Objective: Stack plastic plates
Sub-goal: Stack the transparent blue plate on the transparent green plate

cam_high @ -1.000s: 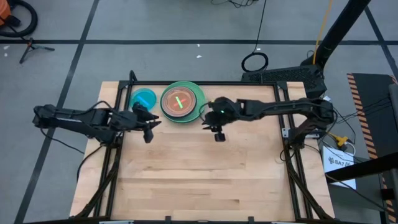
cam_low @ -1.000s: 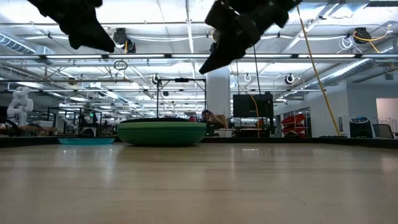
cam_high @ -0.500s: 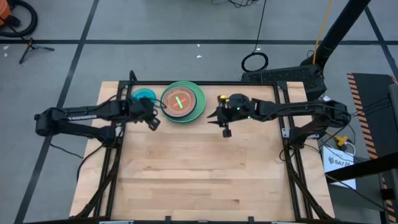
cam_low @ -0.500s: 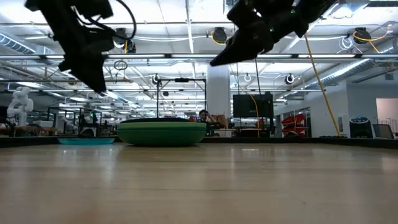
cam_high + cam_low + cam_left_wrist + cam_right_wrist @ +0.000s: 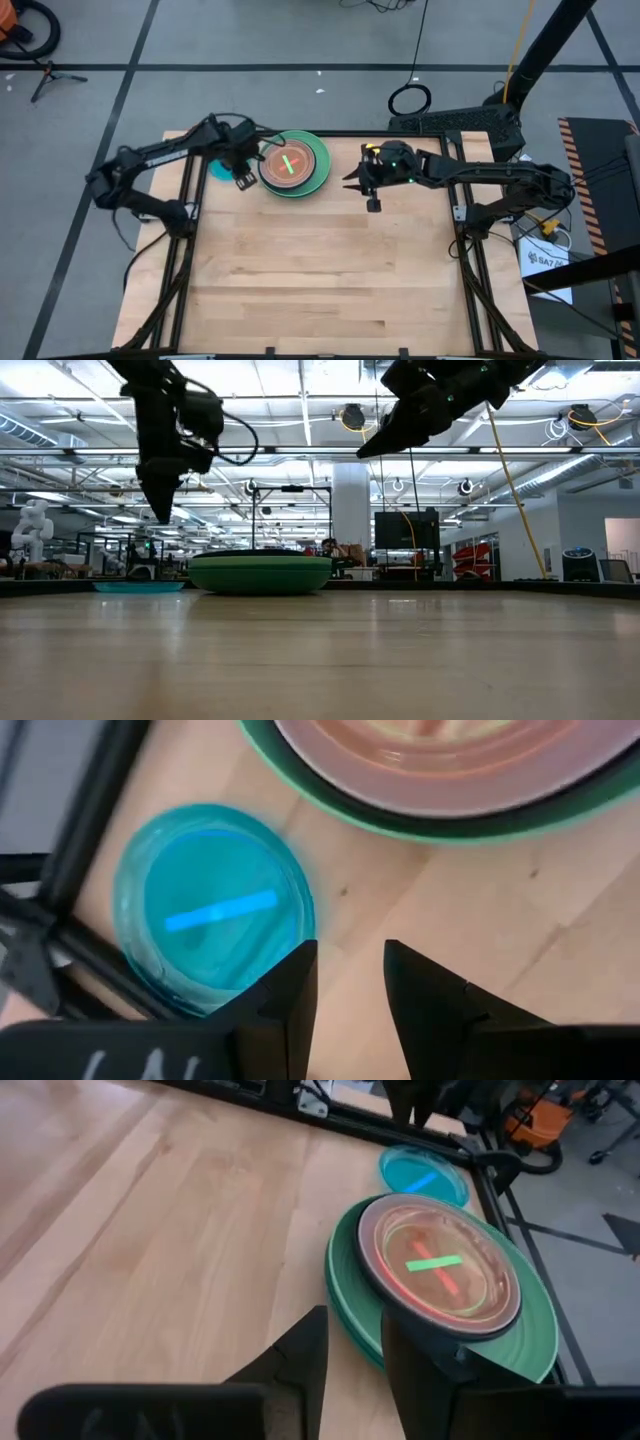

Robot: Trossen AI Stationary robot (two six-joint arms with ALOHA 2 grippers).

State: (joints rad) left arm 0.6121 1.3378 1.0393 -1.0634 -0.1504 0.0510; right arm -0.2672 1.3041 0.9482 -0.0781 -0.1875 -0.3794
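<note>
The left gripper (image 5: 243, 180) hovers over the blue plate (image 5: 222, 166), fingers narrowly parted, empty. Beside it sits the plate stack (image 5: 296, 165). The right gripper (image 5: 372, 203) hangs nearby, fingers narrowly parted, empty.

The high view is looking straight down; the low view is looking level; both are sharing the plate stack (image 5: 293, 165) (image 5: 260, 572).

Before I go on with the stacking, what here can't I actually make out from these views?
- How many plates the stack holds: the top ones cover those beneath in the high view; the low view shows only the green rim.
</note>
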